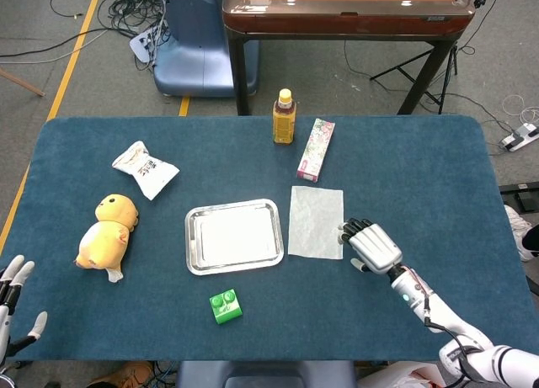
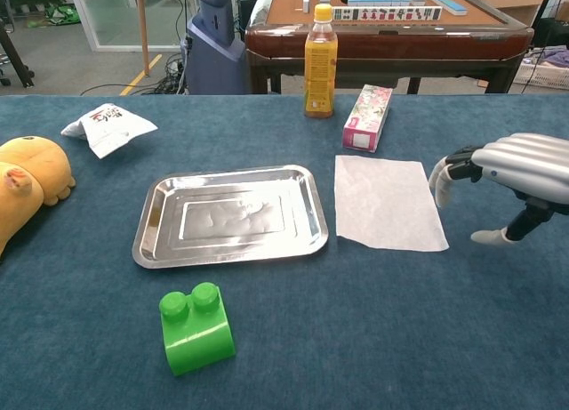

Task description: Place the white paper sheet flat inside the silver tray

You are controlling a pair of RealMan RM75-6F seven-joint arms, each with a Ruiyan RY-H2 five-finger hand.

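White paper sheet [image 1: 316,222] lies flat on the blue table [image 1: 421,178], near its middle, just beside the right rim of the silver tray [image 1: 233,236] and outside it. The tray holds nothing but its own reflections.

The right hand [image 1: 373,246] hovers just off the sheet's right edge, toward its near corner, fingers [image 2: 442,177] curled downward and apart from the thumb, with nothing in its hold; whether the fingertips touch the paper cannot be told. Its arm runs back toward the table's near right corner.

Behind the sheet, toward the far edge, a pink carton [image 1: 316,149] lies on its side, and an orange drink bottle [image 1: 285,117] stands upright just to its left. A green block [image 1: 226,305] sits near the front edge, in front of the tray. On the left part of the table lie a white snack packet [image 1: 145,168] and, nearer the front, a yellow plush chick [image 1: 107,229].

The left hand [image 1: 13,300] shows at the near left corner, off the cloth, fingers spread wide and holding nothing.
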